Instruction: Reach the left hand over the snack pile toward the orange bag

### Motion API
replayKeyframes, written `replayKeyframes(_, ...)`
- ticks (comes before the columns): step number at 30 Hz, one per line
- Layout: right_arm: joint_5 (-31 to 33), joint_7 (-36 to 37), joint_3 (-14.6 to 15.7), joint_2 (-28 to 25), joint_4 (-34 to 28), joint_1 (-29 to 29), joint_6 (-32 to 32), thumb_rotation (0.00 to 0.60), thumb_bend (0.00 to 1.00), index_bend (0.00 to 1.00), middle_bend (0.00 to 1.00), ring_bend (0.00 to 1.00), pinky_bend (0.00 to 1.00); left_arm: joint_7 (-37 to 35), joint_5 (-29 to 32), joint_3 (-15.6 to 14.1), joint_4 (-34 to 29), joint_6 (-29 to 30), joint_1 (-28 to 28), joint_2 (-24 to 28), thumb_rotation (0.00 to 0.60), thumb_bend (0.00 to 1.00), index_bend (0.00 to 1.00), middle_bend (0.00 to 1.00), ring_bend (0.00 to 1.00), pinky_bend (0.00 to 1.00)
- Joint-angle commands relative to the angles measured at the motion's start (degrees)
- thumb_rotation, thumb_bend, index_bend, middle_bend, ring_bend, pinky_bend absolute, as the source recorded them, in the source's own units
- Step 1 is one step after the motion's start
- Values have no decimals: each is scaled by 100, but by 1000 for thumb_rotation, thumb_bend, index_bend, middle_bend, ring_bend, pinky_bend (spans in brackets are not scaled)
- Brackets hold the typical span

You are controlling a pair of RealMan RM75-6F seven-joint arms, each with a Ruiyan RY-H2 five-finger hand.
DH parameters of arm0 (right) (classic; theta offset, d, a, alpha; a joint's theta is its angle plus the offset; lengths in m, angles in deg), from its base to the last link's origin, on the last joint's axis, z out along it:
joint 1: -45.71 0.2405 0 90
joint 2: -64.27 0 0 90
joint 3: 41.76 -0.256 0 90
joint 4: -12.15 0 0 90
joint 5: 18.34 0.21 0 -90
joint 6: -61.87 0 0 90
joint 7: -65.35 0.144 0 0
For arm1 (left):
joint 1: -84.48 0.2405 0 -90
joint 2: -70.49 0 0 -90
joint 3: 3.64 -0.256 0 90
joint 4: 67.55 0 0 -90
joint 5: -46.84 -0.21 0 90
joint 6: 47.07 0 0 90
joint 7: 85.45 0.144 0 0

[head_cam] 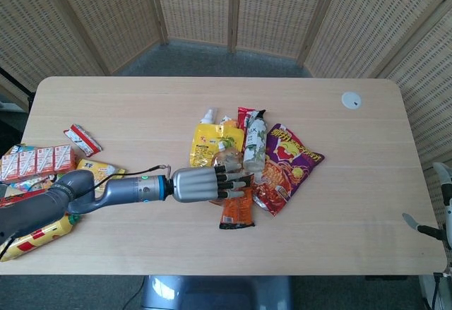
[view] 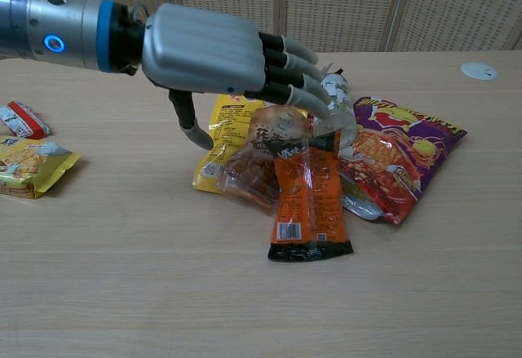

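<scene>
The orange bag (head_cam: 237,207) (view: 308,199) lies at the near edge of the snack pile, its black bottom toward me. My left hand (head_cam: 201,184) (view: 216,52) hovers palm down over the pile's left side, fingers stretched out and apart above the orange bag's top end, thumb hanging down, holding nothing. Beneath it lie a yellow pouch (head_cam: 205,144) (view: 236,109) and a clear brown snack bag (view: 257,166). Only a sliver of my right hand (head_cam: 439,215) shows at the head view's right edge; some of its fingers can be made out.
A purple chip bag (head_cam: 291,156) (view: 400,154) and a white-green bottle (head_cam: 255,142) lie right of the orange bag. More snacks sit at the table's left: red cartons (head_cam: 35,160), a small yellow packet (view: 28,162), a red-white packet (head_cam: 83,139). A white disc (head_cam: 351,99) lies far right.
</scene>
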Motion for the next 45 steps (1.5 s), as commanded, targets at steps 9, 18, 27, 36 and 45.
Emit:
replayKeyframes(9,-48,217,9,-88,9,-48,2,600,0,0,0,0,0,176,202,-286,588,-532,-612,-958,600,0,0,0,0,0)
replayKeyframes(18,-71,359,-2,-138,-2,-72,17,600,0,0,0,0,0,215,472,-423,973,-851,-971,-1473,600,0,0,0,0,0)
replayKeyframes(27,-78,413,-8,-158,-8,-83,24,600,0,0,0,0,0,366,636,-613,1298,-974,-1153,-1941,600,1,173,0,0,69)
replayKeyframes(36,-45,475,-26,-170,24,-95,24,600,0,0,0,0,0,562,824,-707,1606,-866,-1165,-2246,600,30,583,402,311,442)
replayKeyframes(45,-66,473,-26,-178,11,-101,39,600,0,0,0,0,0,735,997,-709,1568,-501,-1076,-2228,600,83,782,620,511,598)
